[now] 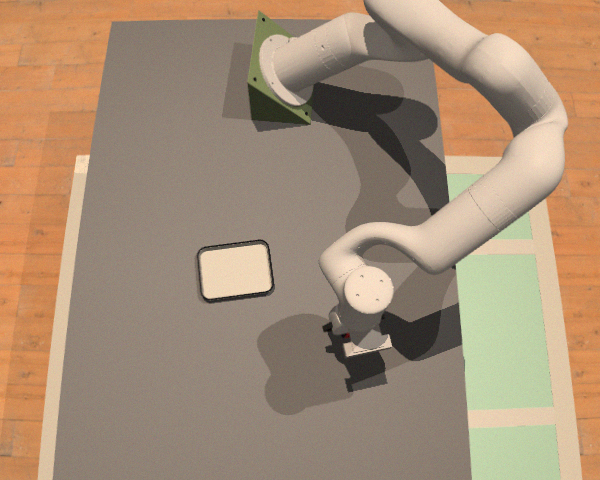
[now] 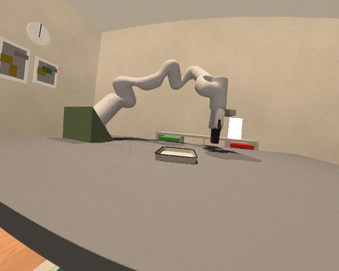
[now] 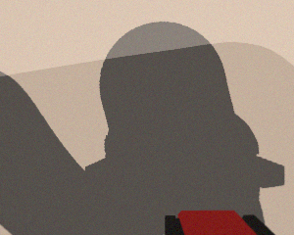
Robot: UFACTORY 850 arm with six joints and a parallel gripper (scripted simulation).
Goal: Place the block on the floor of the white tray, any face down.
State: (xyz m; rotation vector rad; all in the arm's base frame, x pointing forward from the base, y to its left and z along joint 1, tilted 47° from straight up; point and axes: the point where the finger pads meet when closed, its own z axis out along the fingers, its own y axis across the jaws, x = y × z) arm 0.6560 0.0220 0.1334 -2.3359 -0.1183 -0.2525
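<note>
My gripper is shut on a small red block and holds it above the grey table top, to the right of the tray. In the wrist view the block sits between the two black fingertips at the bottom edge. In the overhead view only a sliver of the block shows under the wrist. The white tray with a dark rim lies flat on the table to the left of the gripper and stands empty; it also shows in the side view.
The arm's green wedge base stands at the far end of the table. In the side view a low shelf behind the table holds a green slab and a red slab. The arm casts wide shadows around the gripper.
</note>
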